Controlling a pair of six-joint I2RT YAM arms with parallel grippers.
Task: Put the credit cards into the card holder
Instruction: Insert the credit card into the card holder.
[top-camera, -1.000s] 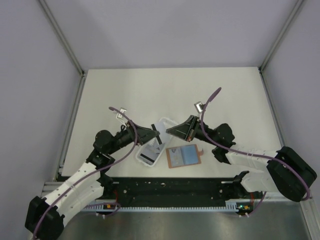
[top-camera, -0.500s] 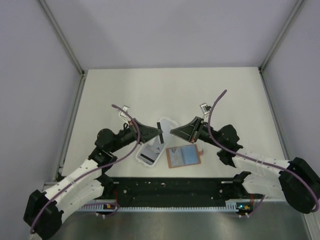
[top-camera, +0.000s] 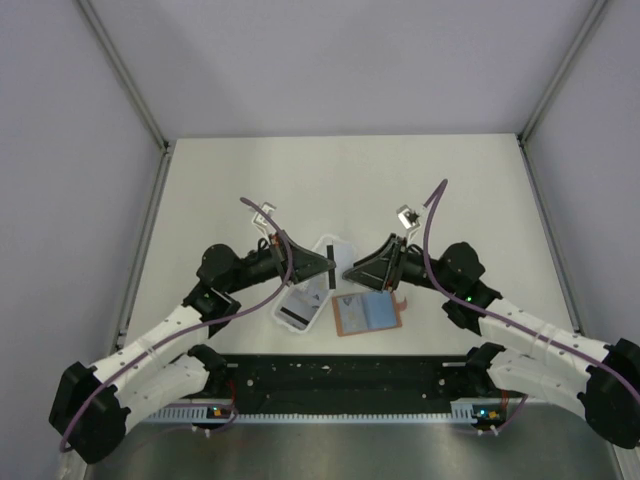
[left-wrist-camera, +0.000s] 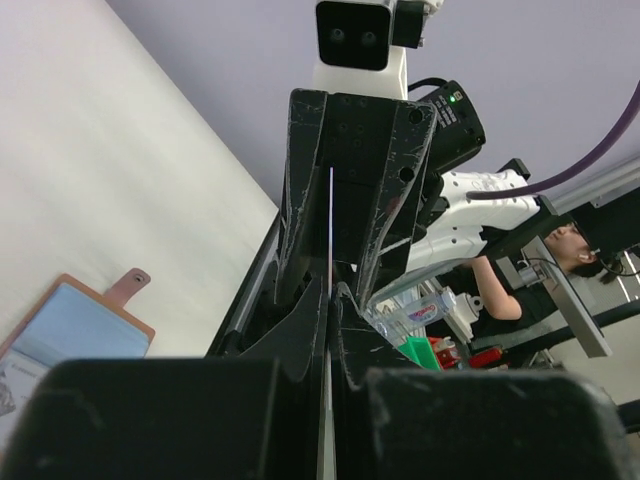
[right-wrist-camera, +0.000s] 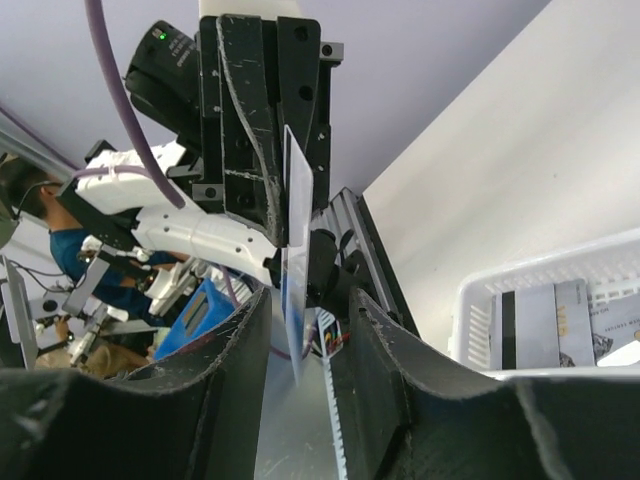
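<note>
Okay, my left gripper (top-camera: 327, 267) clamps the card (right-wrist-camera: 297, 220), right gripper (top-camera: 346, 270) slack around it; holder (top-camera: 370, 312) lies toward the tabletop's (top-camera: 300, 180) near edge, closer to the right one.

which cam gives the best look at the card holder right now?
Top external: the card holder lies open, almost wholly in view, pale inside up. Left wrist catches only one end of it, with the tab. Right wrist doesn't show it.

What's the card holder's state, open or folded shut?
Open. The card holder lies spread flat on the table, its pale blue-grey inside facing up; the left wrist view shows the same.
</note>
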